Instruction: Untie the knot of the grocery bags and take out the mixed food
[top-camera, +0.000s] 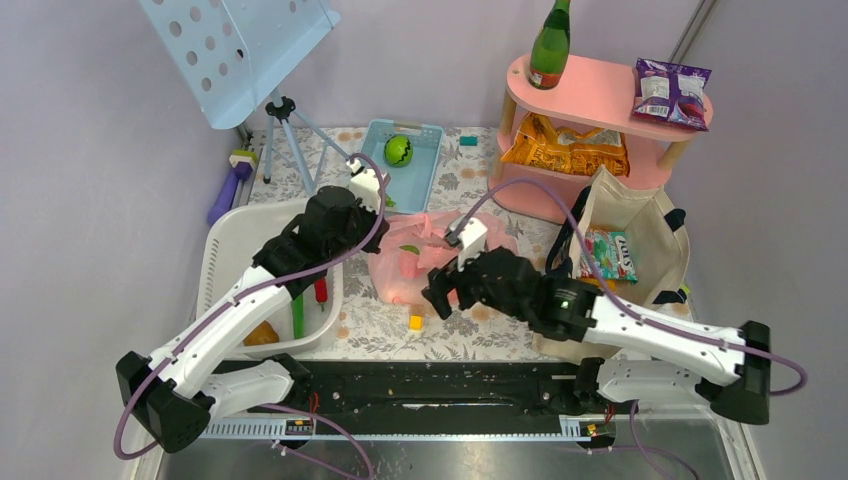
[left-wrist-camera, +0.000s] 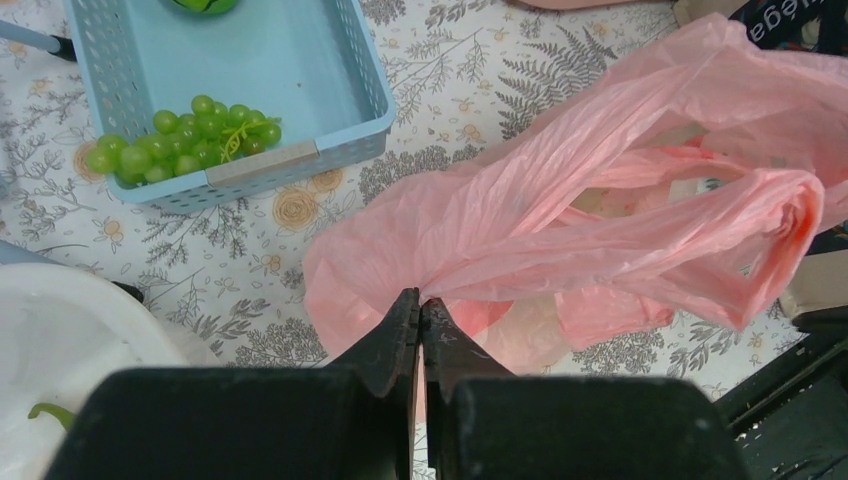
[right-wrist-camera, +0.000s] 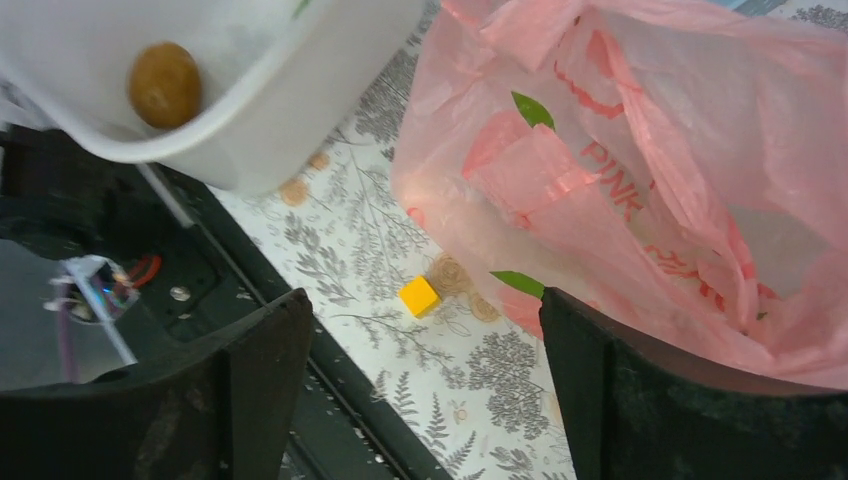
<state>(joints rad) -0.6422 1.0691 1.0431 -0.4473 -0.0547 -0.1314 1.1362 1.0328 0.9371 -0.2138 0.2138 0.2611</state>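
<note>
The pink plastic grocery bag (top-camera: 425, 262) lies crumpled mid-table. My left gripper (top-camera: 386, 213) is at its far left edge, and in the left wrist view this gripper (left-wrist-camera: 420, 300) is shut on a bunched fold of the pink bag (left-wrist-camera: 600, 200). A handle loop (left-wrist-camera: 785, 240) hangs slack at the right. My right gripper (top-camera: 440, 296) hovers at the bag's near side and stands open (right-wrist-camera: 422, 296) with nothing between its fingers, its right finger against the pink bag (right-wrist-camera: 650, 170). The beige tote (top-camera: 645, 225) stands open at the right with a multicoloured snack packet (top-camera: 610, 255) inside.
A yellow cube (top-camera: 415, 322) lies in front of the bag. A white tub (top-camera: 222, 250) sits left, holding a brown round item (right-wrist-camera: 164, 84). A blue basket (top-camera: 428, 165) behind holds a green fruit (top-camera: 398, 150) and grapes (left-wrist-camera: 190, 135). The pink shelf (top-camera: 600, 95) carries a bottle and crisp packets.
</note>
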